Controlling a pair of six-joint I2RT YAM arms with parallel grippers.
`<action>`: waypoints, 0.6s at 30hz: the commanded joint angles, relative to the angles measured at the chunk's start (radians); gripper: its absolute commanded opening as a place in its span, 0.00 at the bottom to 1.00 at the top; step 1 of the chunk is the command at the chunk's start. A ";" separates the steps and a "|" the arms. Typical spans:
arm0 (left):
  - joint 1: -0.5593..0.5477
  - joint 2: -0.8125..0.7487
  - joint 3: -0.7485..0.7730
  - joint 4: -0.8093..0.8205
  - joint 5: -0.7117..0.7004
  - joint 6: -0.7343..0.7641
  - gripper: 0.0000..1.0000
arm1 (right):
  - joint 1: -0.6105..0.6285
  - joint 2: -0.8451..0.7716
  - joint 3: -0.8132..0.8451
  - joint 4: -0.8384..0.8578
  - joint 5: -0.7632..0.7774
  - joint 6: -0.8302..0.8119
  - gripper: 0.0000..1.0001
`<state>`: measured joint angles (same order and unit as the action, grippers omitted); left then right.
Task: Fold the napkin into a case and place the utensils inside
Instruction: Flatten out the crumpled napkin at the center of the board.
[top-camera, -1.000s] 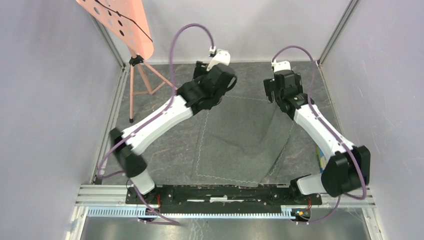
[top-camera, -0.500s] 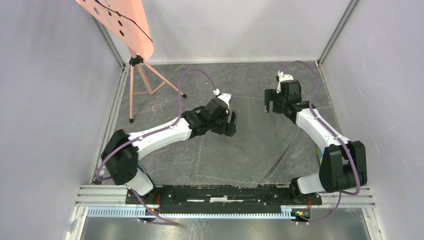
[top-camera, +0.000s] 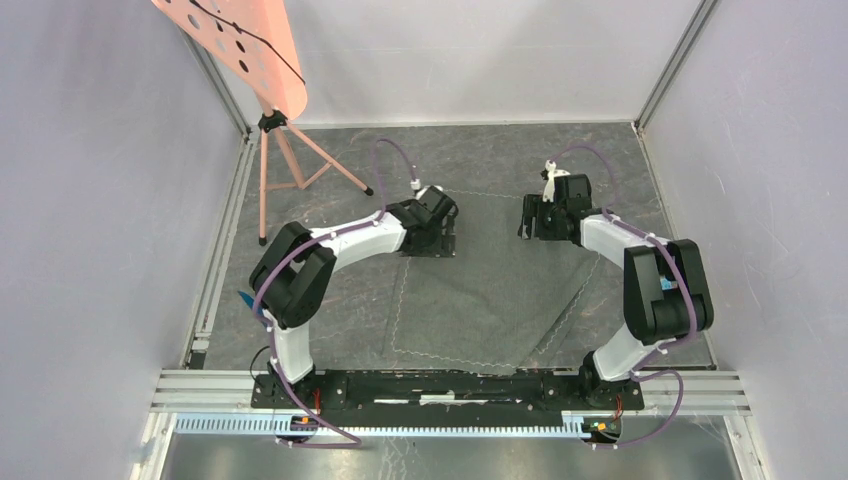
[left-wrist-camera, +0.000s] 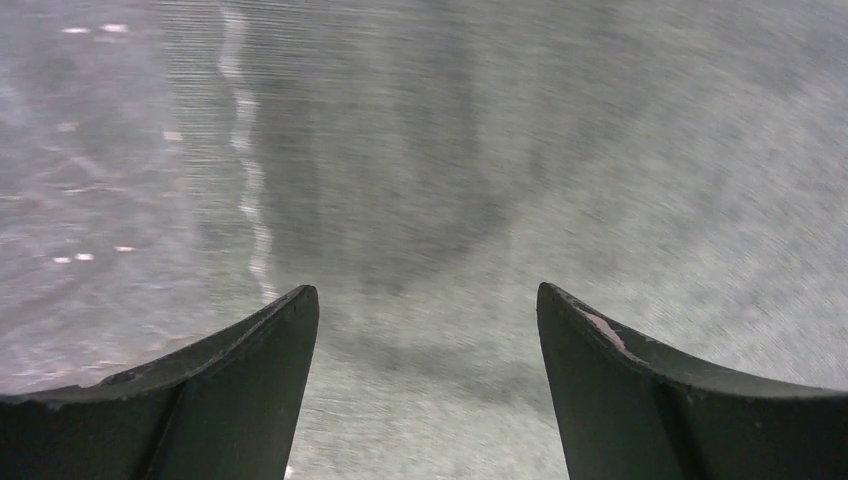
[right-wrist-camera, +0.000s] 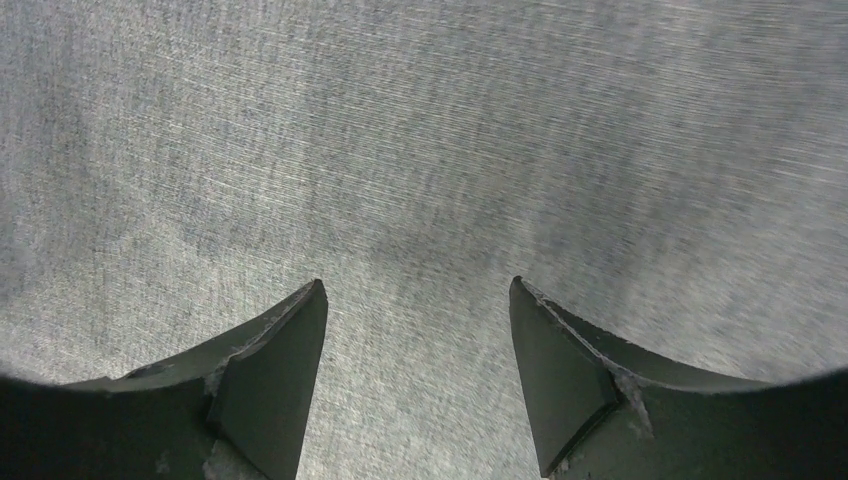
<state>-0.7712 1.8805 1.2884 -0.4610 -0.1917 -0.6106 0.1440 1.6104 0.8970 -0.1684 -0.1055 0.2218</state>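
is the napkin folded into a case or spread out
Spread out: the napkin lies broad and flat on the floor, no narrow pouch; its right side looks creased.

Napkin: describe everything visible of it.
The napkin is a dark grey woven cloth, close in colour to the slate floor, lying spread and mostly flat between the arms. A pale stitched hem traces its left and near edges. A diagonal crease crosses its right near corner. The left gripper and right gripper are open over its far corners; contact cannot be told.
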 joint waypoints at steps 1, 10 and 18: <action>0.110 0.015 -0.052 -0.005 -0.029 -0.063 0.87 | 0.016 0.079 0.006 0.133 -0.124 0.025 0.72; 0.246 0.080 0.052 -0.061 -0.176 0.011 0.89 | 0.121 0.421 0.373 0.131 -0.218 0.029 0.71; 0.153 -0.010 0.145 -0.116 -0.245 0.110 0.90 | 0.148 0.433 0.673 -0.127 -0.129 -0.067 0.79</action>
<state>-0.5602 1.9617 1.4025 -0.5549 -0.4099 -0.5781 0.2897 2.1353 1.4887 -0.1329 -0.3187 0.2142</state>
